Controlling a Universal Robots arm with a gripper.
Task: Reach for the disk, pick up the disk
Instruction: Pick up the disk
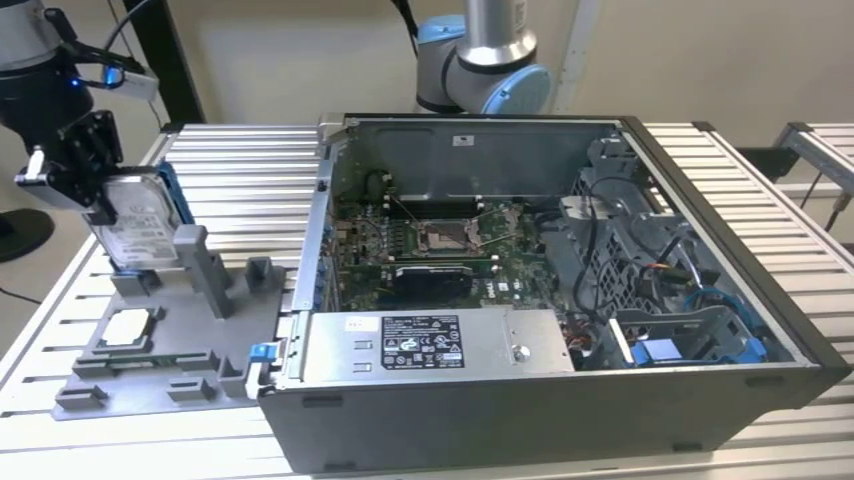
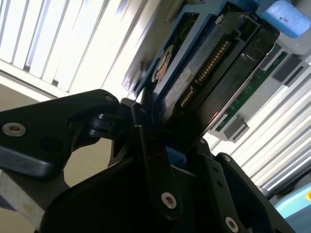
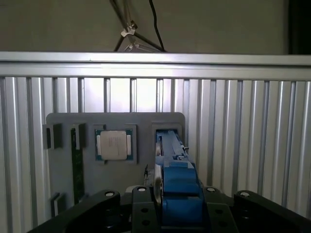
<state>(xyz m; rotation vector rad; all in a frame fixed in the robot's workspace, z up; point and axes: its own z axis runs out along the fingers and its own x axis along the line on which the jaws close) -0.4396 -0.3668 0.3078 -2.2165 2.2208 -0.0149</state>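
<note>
On the big slatted table (image 1: 227, 150): 1 open computer case (image 1: 561, 420) and 1 grey fixture plate (image 1: 147, 395). Inside the case: 1 motherboard (image 1: 400, 255) with 1 square processor socket (image 1: 447, 237), also 1 silver power supply (image 1: 527, 345) with 1 black-and-white sticker (image 1: 420, 345) and 1 small white label (image 1: 360, 322). At the fixture plate: 1 white-topped square chip (image 1: 130, 325) and 1 disk (image 1: 140, 235) with 1 blue frame (image 1: 170, 205). At the disk: 1 gripper (image 1: 104, 205) with 2 black fingers (image 3: 141, 213). Behind the case: 1 robot arm (image 1: 481, 60).
</note>
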